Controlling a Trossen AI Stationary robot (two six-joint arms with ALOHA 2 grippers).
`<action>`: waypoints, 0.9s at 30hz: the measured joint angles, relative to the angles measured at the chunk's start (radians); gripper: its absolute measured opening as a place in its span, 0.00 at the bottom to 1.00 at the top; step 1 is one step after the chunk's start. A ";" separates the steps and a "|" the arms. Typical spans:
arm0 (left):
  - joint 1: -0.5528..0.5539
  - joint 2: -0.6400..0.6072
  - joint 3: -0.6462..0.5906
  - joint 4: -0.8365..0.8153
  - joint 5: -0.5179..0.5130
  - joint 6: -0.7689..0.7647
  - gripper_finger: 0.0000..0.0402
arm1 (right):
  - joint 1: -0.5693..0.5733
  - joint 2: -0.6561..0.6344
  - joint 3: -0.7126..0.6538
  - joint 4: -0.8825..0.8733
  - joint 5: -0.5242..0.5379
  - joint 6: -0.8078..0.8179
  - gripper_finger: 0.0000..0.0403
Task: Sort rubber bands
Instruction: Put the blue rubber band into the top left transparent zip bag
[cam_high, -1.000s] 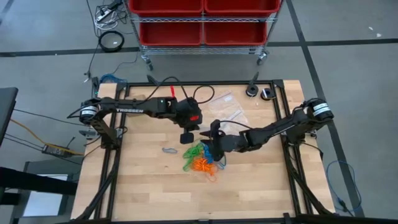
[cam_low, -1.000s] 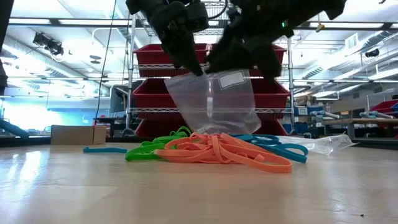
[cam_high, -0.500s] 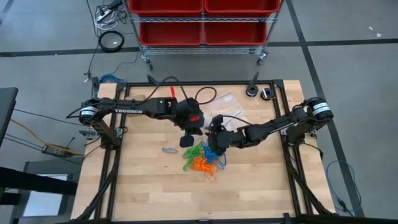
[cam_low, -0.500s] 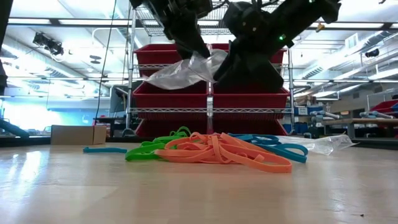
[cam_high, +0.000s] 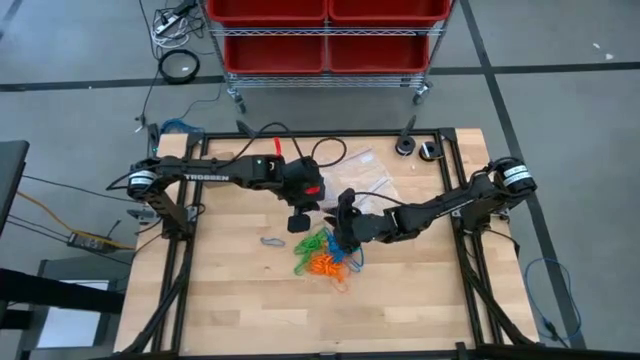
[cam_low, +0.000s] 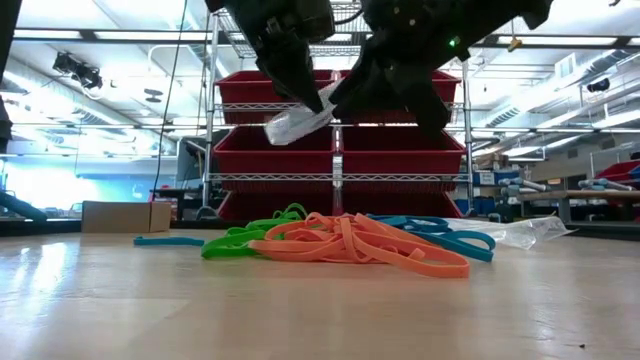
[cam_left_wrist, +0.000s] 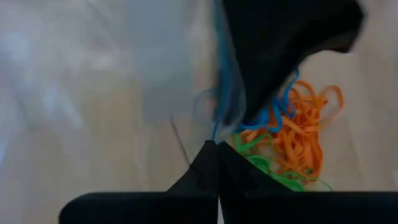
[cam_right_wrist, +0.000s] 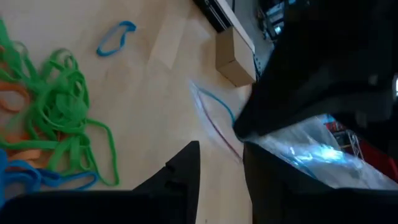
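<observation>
Crinkled clear bag (cam_low: 300, 118) — pinched by the closed left end effector (cam_low: 297, 95) — above thin looped rubber bands (cam_low: 350, 240).

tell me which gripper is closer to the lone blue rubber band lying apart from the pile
Left. The left gripper hangs just beside the lone blue rubber band; the right gripper is farther, over the pile.

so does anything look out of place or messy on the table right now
The rubber bands lie tangled in one mixed green, orange and blue heap at mid-table, unsorted. One blue band sits apart to the heap's left. A clear bag hangs crumpled above the heap.
</observation>
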 joint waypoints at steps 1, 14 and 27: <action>0.003 0.000 0.000 0.002 -0.003 0.000 0.00 | 0.006 0.000 0.000 0.000 0.013 -0.001 0.29; 0.006 0.000 0.000 0.054 0.034 -0.004 0.00 | -0.009 -0.002 0.000 -0.023 0.038 0.055 0.35; 0.006 0.000 0.000 0.042 0.042 -0.008 0.00 | -0.001 -0.002 -0.001 0.037 0.035 -0.002 0.35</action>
